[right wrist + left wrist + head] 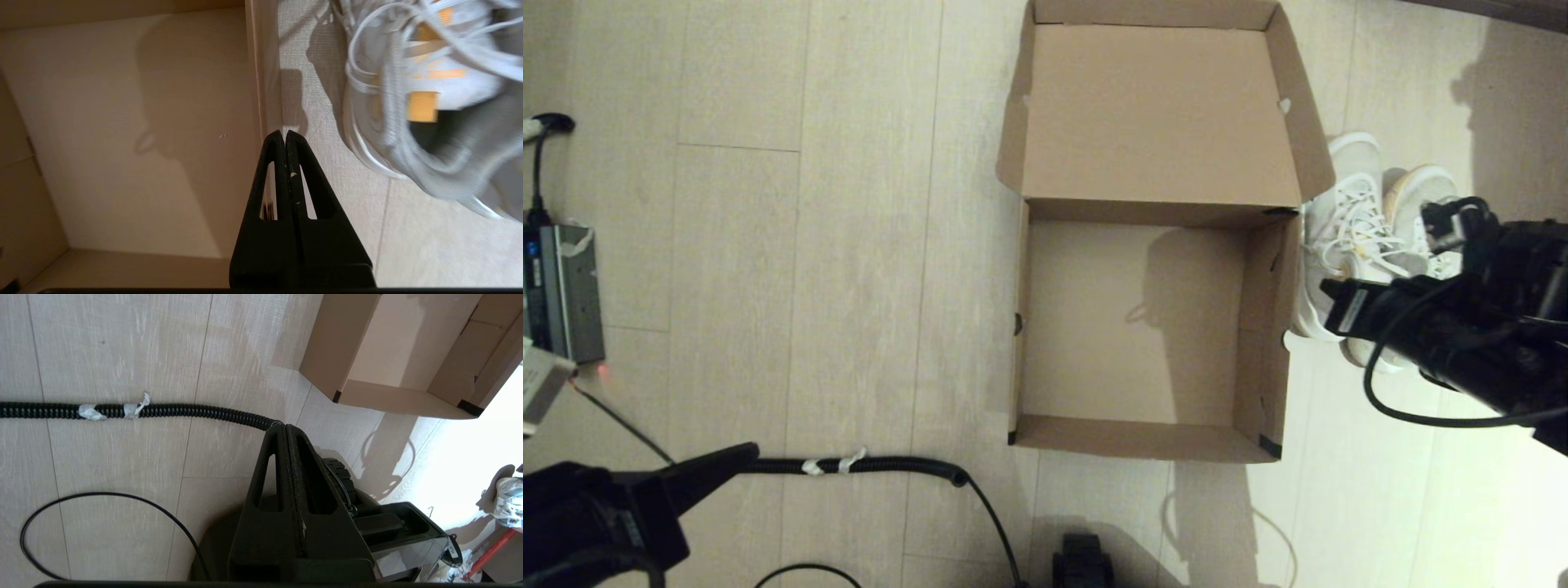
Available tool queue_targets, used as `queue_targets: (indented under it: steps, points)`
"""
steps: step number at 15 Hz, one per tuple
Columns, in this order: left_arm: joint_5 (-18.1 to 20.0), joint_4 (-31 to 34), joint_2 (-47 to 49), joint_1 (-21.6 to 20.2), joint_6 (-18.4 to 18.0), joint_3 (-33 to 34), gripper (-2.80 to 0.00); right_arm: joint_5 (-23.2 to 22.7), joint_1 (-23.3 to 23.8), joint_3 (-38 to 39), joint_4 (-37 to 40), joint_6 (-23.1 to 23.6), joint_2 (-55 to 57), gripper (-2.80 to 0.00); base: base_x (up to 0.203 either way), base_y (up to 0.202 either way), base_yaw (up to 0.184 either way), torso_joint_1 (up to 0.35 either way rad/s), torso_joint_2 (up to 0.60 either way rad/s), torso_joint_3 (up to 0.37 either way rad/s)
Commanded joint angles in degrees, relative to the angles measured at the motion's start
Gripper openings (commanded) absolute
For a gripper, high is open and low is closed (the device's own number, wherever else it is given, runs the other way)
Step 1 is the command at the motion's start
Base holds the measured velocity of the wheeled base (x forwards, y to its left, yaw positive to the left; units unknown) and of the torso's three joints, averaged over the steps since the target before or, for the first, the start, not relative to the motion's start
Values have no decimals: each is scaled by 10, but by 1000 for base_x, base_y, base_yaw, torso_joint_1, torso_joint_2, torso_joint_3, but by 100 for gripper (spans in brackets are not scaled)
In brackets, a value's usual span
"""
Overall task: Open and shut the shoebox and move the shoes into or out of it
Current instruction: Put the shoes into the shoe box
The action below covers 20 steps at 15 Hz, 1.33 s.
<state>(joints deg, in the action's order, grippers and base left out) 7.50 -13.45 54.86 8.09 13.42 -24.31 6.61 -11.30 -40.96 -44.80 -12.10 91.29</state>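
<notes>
A single brown cardboard shoebox [1143,327] sits open on the pale wood-plank floor [809,245], its hinged lid [1160,114] folded back flat on the side away from the robot, its inside bare. The box's long axis runs away from the robot, lid and tray lying in one line.

The right arm [1462,327] reaches in from the right edge of the head view, level with the box's right wall and partly covering the footwear there. In its wrist view the right gripper [284,136] has its two black fingers pressed together with nothing between them, hanging above the top edge of that wall, box interior on one side and floor on the other.

Two white lace-up shoes [1372,237] stand side by side on the floor just outside the box's right wall, toes pointing away from the robot, long axes parallel to the box. Loose laces and orange-yellow tongue tabs show on the nearer one [421,94].

The left arm [596,514] is parked low at the near left corner, well apart from the box. The left gripper [286,428] is likewise closed and empty, its tip above a black ribbed hose [163,411] lying across the floor. One thin black cable [102,522] loops beside it.
</notes>
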Motion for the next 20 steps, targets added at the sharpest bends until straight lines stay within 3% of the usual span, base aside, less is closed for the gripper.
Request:
queue_targets:
  steps: [1,7,12,16,20]
  points:
    - [1,-1,9,0,1,1,-280,1,-1,-3,-29,1,56,-280,0,0,0,0,0,0]
    - [3,-1,15,3,2,5,-280,0,-4,14,-43,20,79,-280,0,0,0,0,0,0]
    - [3,-2,14,3,2,4,-280,4,-48,-2,-42,14,95,-280,0,0,0,0,0,0]
    - [3,-1,6,3,2,5,-280,5,-53,-10,-46,7,106,-280,0,0,0,0,0,0]
    - [3,-1,7,3,2,4,-280,40,-47,-20,-87,11,121,-280,0,0,0,0,0,0]
